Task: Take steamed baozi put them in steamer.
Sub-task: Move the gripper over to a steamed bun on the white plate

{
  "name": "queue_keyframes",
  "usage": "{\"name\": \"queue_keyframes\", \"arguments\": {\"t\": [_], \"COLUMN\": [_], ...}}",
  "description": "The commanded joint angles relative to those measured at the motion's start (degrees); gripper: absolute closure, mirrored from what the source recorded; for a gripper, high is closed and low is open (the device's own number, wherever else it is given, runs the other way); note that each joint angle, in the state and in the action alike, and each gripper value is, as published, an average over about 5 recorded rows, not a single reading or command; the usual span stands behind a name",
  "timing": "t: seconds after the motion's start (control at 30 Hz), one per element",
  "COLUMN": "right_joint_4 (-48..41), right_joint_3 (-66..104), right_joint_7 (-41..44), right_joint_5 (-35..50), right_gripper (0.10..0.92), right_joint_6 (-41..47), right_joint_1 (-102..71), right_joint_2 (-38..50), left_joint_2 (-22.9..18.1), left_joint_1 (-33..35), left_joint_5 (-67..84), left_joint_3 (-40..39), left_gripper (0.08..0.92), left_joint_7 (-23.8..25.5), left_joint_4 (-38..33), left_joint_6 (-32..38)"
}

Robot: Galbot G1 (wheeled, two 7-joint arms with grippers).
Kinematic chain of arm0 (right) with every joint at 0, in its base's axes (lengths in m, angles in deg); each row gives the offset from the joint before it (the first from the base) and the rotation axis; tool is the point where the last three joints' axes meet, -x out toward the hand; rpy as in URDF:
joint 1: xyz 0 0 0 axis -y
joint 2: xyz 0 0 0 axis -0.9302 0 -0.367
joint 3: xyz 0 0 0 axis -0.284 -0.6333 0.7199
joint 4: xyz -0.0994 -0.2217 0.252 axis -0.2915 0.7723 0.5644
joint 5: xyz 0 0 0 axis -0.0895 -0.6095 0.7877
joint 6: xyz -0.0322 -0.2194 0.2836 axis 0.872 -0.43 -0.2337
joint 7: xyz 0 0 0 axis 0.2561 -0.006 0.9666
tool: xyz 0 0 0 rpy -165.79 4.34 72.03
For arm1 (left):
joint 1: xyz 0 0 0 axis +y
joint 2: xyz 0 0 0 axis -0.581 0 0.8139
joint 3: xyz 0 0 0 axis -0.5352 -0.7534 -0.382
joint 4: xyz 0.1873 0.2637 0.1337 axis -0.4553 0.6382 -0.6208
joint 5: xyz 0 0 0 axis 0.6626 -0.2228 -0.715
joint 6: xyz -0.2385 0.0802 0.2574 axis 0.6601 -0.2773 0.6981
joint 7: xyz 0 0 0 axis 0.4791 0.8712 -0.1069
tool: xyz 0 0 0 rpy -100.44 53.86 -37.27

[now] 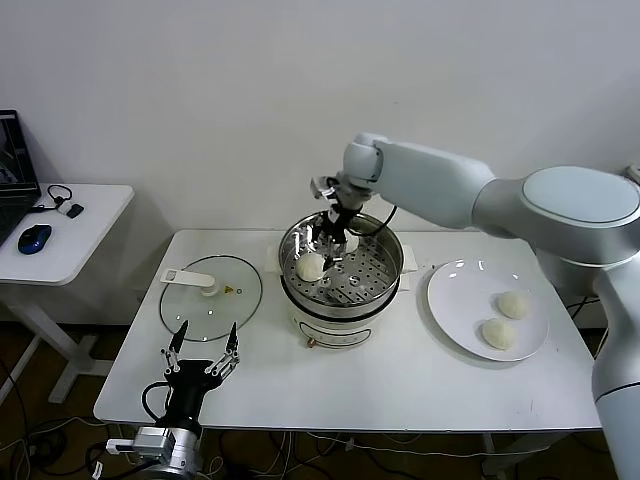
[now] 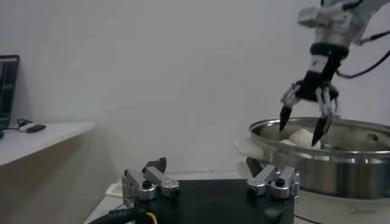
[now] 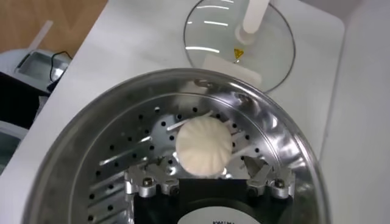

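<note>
The steel steamer [image 1: 385, 270] stands on its white pot base at the table's middle. One off-white baozi [image 1: 311, 266] lies on its perforated floor, and a second [image 1: 351, 243] shows partly behind my right gripper [image 1: 335, 236]. That gripper hangs open and empty just above the basket. In the right wrist view a baozi [image 3: 204, 146] lies on the steamer floor [image 3: 122, 152] between the spread fingers [image 3: 207, 173], apart from them. Two more baozi [image 1: 513, 304] [image 1: 497, 333] lie on the white plate [image 1: 450, 300]. My left gripper [image 1: 205, 350] is open and parked at the table's front left.
The glass lid [image 1: 235, 300] with a white handle lies flat, left of the steamer. A side table [image 1: 80, 240] with a mouse and cables stands at far left. The left wrist view shows the steamer rim [image 2: 329, 152] and my right gripper [image 2: 304, 119] over it.
</note>
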Motion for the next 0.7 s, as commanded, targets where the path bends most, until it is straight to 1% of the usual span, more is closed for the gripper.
{"name": "queue_keyframes", "arguments": {"t": [0.03, 0.33, 0.53, 0.6, 0.7], "right_joint_4": [9.1, 16.2, 16.0, 15.2, 13.4], "right_joint_3": [-6.3, -12.3, -12.0, -10.0, -4.7], "right_joint_7": [1.7, 3.2, 3.9, 4.1, 5.1], "right_joint_5": [4.0, -0.6, -6.3, -9.3, -19.1], "right_gripper": [0.203, 0.203, 0.203, 0.203, 0.203], "right_joint_6": [-3.8, -6.5, -8.3, -9.1, -12.0], "right_joint_1": [12.6, 18.5, 16.0, 13.9, 8.8], "right_joint_2": [11.0, 25.6, 33.2, 34.9, 36.8], "left_joint_2": [0.0, 0.0, 0.0, 0.0, 0.0], "left_joint_1": [0.4, 0.3, 0.5, 0.6, 0.6], "left_joint_5": [0.1, 0.0, 0.2, 0.4, 0.4], "left_joint_3": [0.0, -0.3, 0.0, 0.0, 0.0], "left_gripper": [0.177, 0.177, 0.177, 0.177, 0.177], "left_joint_7": [0.0, 0.0, 0.0, 0.0, -0.1], "left_joint_4": [-0.1, -0.5, -1.2, -1.5, -1.9], "left_joint_6": [0.0, -0.3, -0.2, -0.2, -0.3]}}
